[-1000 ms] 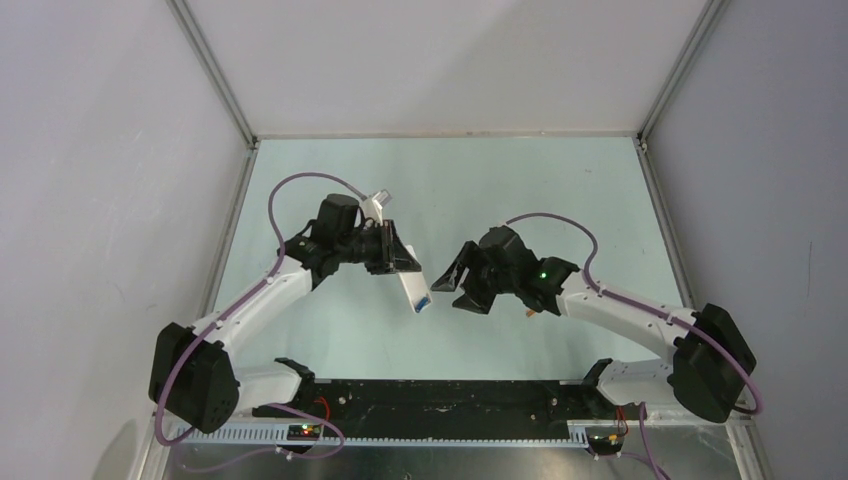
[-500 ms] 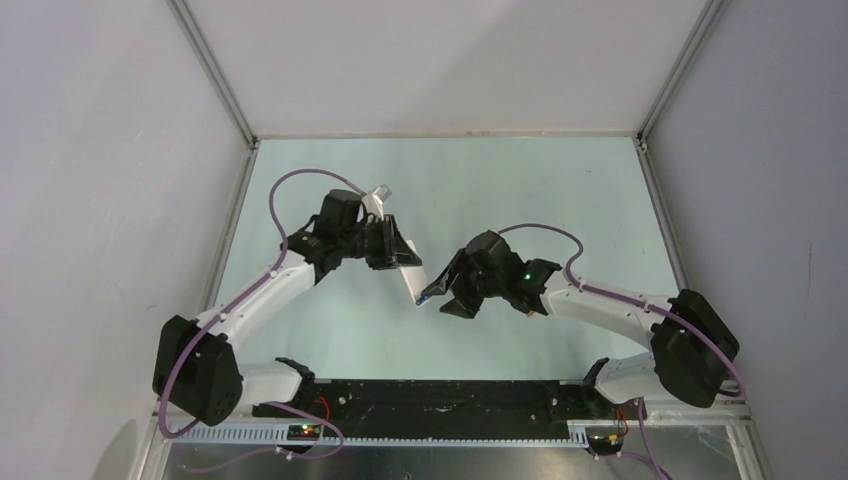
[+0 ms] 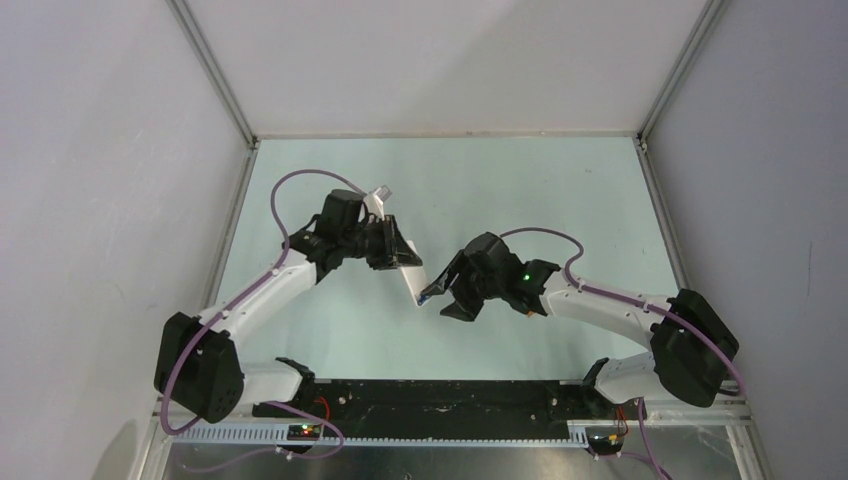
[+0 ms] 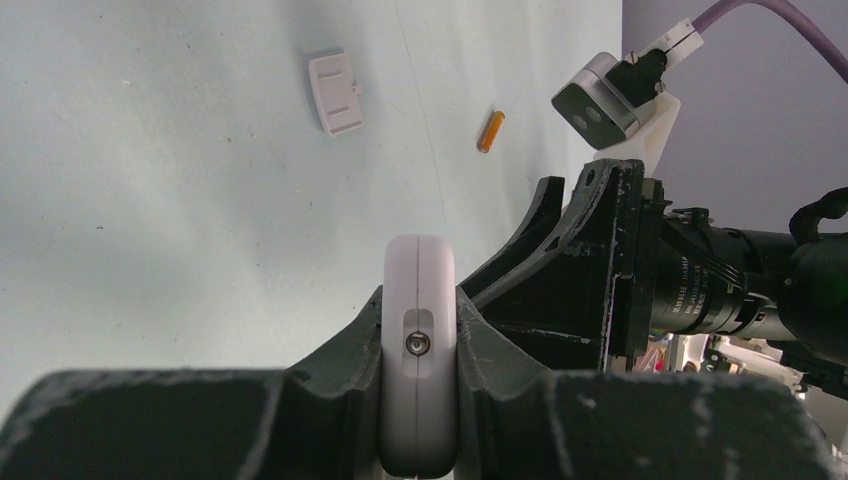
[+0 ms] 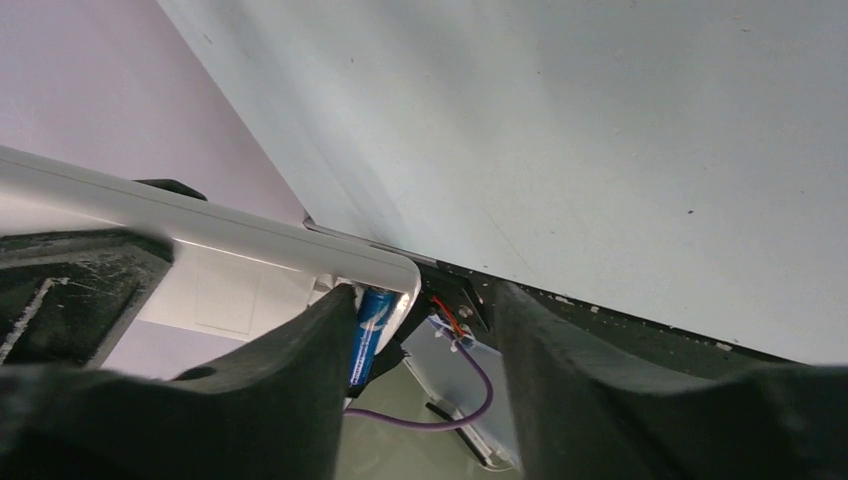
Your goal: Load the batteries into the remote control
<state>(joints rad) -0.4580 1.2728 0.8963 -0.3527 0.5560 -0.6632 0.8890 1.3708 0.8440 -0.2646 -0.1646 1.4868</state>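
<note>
My left gripper is shut on the white remote control, holding it edge-on above the table. A blue battery sits in the remote's open lower end, also seen as a blue speck in the top view. My right gripper stands open at that end. Its left finger is against the blue battery, and nothing is clamped between the jaws. An orange battery lies loose on the table.
A small white battery cover lies on the pale green table. Grey walls close in the left, right and far sides. The black base rail runs along the near edge.
My right gripper has moved left up to the remote's lower end and its jaws have narrowed a little. The left gripper with the remote has stayed almost still.
</note>
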